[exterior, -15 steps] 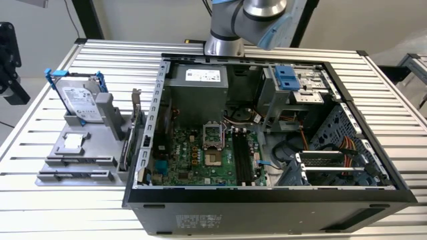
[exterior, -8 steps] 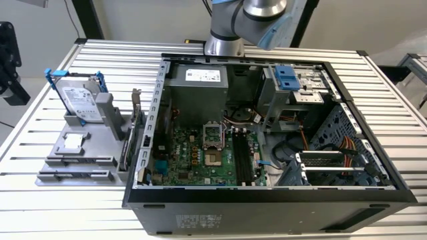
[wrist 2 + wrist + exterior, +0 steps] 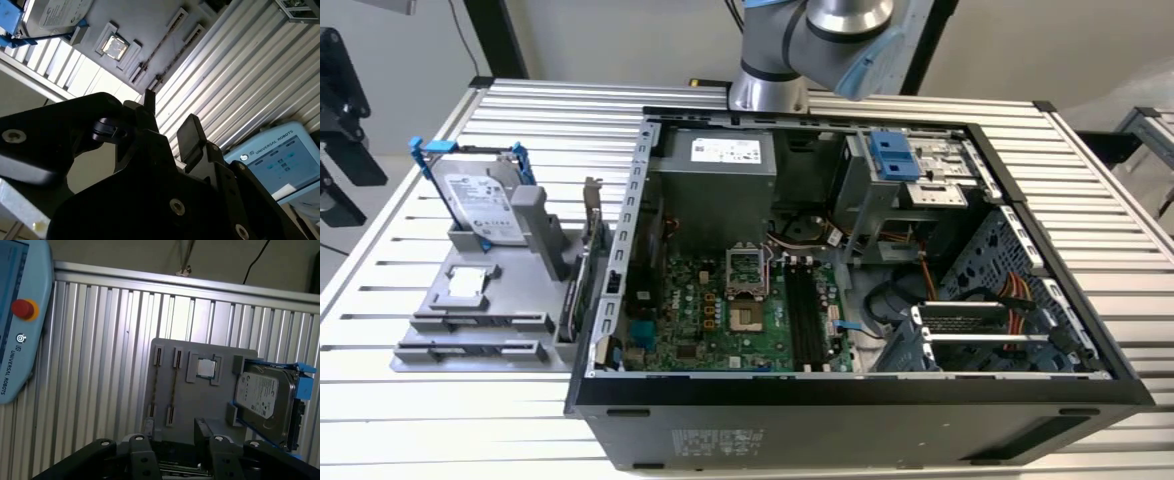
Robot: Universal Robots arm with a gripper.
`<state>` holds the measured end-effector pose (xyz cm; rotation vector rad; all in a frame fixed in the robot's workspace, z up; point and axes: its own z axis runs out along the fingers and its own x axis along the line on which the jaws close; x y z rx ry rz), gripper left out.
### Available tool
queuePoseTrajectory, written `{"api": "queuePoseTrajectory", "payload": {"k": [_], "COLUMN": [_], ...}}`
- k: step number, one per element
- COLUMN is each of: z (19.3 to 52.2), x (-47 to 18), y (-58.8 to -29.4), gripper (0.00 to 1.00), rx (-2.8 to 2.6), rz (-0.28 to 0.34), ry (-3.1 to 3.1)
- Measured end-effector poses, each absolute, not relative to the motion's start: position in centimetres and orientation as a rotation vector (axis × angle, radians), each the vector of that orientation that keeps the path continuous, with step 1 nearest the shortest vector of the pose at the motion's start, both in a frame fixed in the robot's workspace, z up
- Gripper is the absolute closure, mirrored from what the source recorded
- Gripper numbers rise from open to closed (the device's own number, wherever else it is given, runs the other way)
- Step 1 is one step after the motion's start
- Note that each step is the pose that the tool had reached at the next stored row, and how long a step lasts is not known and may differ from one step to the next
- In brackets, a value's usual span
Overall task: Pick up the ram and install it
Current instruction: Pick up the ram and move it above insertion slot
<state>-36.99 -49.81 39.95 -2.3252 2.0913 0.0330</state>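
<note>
You'll find the ram (image 3: 173, 385) ahead of your pincer (image 3: 174, 427), well apart from the fingertips. It stands on edge in a slot of the grey tray (image 3: 200, 405), so it shows as a thin strip. It is too slim to be sure of, and a second strip (image 3: 155, 385) stands in the slot just beside it.

In the first wrist view its long axis runs toward the pincer, the near end pointing at the gap between the fingers. In the exterior view the ram (image 3: 483, 322) lies from the exterior view's left to its right, one end aimed at the open computer case (image 3: 854, 415).

Your pincer (image 3: 168, 111) is spread, with nothing between the fingers. Past the ram, away from the second strip, sit a square chip (image 3: 205, 368) and then a hard drive (image 3: 262, 397).
</note>
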Motion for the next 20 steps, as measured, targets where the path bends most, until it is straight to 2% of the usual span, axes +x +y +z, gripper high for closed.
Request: {"api": "queuePoseTrajectory", "payload": {"k": [20], "z": [38.8], "x": [-37.0], "y": [-49.8], "gripper": [0.0], "rx": [-2.321], "rz": [0.032], "ry": [2.097]}}
